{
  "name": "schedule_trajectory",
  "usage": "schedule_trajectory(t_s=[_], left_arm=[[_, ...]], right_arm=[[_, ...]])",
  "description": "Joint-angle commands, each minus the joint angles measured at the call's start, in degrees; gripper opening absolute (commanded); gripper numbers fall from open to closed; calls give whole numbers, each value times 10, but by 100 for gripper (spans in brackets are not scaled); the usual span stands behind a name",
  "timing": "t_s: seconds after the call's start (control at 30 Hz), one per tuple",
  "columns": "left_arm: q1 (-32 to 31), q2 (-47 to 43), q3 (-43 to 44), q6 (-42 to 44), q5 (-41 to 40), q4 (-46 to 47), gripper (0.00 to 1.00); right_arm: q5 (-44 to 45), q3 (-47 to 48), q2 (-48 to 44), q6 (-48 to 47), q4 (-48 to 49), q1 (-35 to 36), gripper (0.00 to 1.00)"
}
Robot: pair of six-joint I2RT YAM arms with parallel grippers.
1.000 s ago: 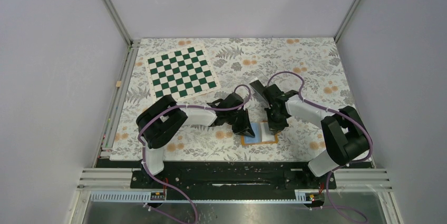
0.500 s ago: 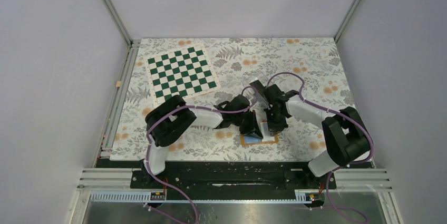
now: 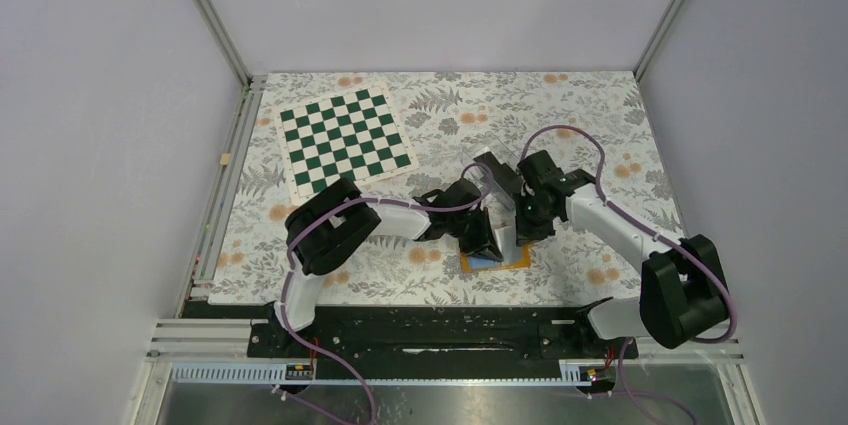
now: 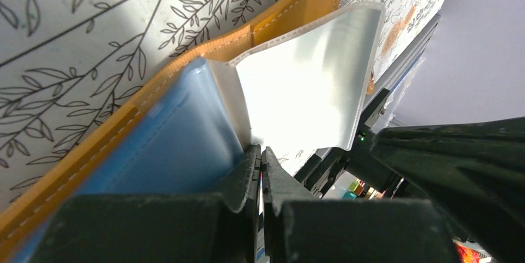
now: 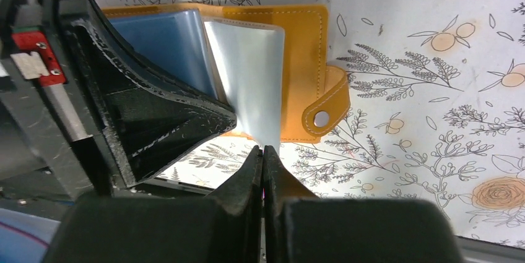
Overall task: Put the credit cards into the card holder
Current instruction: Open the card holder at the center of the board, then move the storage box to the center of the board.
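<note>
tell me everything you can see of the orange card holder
The card holder is a small orange wallet, leather-like with pale stitching, lying open on the floral tablecloth between the arms. A strap tab carries a metal snap button. Inside are a blue pocket and a translucent sleeve that stands lifted. The shut left claw and right claw sit at the sleeves' edges.

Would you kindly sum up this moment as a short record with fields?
Card holder: open on the table, blue pockets up
Clear sleeve: raised off the pockets
Snap button: on its tab, unfastened
Left pincer: shut on the sleeve's edge
Right pincer: shut, tips at the sleeve's lower edge; grip unclear
</note>
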Motion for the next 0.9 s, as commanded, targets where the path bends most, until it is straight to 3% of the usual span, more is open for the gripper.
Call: schedule_trajectory(t_s=[0.0,0.1,0.2,0.37,0.53,0.8,0.87], left_arm=[[-4,-12,-1,9,-23,0,0],[-6,-26,0,24,-9,15,0],[-6,-59,-8,31,-8,32,7],[-5,-142,-31,49,-27,42,22],[0,-217,-56,74,-62,13,37],[29,-304,-130,76,-88,12,51],[37,-326,-149,76,-97,11,54]], right_arm=[[-44,22,-26,8,-6,-30,0],[-55,34,-22,1,-6,-31,0],[-63,44,-15,1,-4,-32,0],[-77,63,-2,6,0,-33,10],[-94,87,16,9,1,-33,14],[-105,113,35,14,1,-33,20],[-93,122,40,16,-2,-35,28]])
